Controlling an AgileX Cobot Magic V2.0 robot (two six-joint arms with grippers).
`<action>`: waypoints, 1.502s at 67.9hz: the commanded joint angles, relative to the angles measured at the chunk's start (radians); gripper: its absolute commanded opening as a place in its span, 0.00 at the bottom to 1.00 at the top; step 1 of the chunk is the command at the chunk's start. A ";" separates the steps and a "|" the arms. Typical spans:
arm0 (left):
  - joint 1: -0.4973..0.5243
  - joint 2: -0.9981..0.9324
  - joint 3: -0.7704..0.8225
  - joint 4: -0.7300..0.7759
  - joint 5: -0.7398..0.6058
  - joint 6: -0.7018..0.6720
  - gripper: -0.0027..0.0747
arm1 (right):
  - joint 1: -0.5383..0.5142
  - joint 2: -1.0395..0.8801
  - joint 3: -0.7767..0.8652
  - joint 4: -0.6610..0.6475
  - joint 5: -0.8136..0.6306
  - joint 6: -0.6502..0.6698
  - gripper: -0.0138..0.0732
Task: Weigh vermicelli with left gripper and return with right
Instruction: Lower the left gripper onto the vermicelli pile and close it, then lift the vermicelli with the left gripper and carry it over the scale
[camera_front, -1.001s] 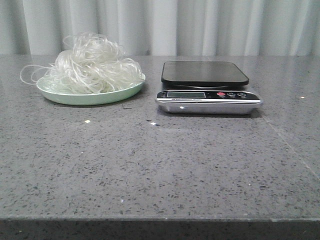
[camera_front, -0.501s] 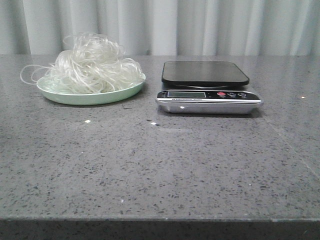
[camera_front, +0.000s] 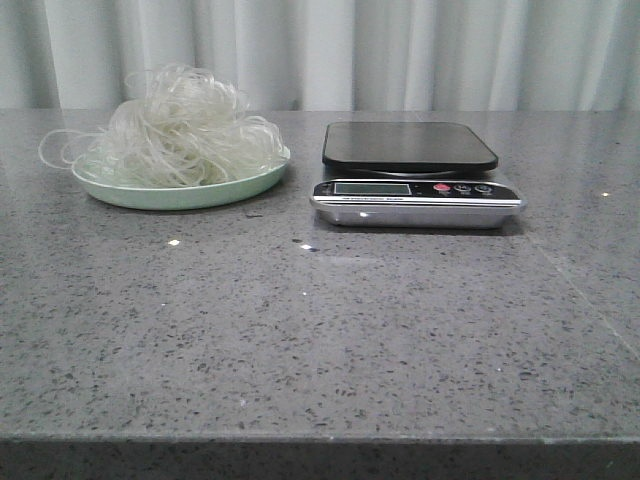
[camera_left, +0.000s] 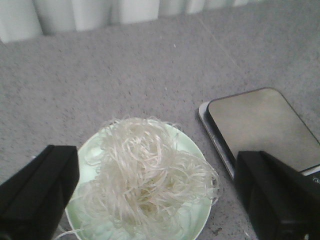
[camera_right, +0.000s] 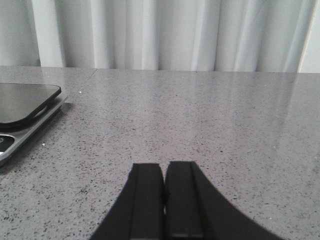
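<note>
nothing is seen shifted since earlier; fluffy whitish vermicelli is heaped on the pale green plate, loops overhanging its rim, beside the kitchen scale; left gripper jaws are spread wide above it, right gripper jaws are pressed together over bare countertop.

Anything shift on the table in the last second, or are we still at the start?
Nothing visibly moved in the front view. The fluffy whitish vermicelli tangle still sits on the pale green plate, and the black-topped digital scale beside it is bare. Neither arm has entered that view.
</note>
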 joint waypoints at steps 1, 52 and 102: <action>-0.006 0.068 -0.077 -0.037 -0.016 0.001 0.92 | -0.006 -0.015 -0.007 -0.002 -0.087 -0.005 0.33; -0.006 0.362 -0.084 -0.035 -0.038 0.001 0.85 | -0.006 -0.015 -0.007 -0.002 -0.087 -0.005 0.33; -0.004 0.285 -0.085 -0.035 -0.016 0.001 0.21 | -0.006 -0.015 -0.007 -0.002 -0.087 -0.005 0.33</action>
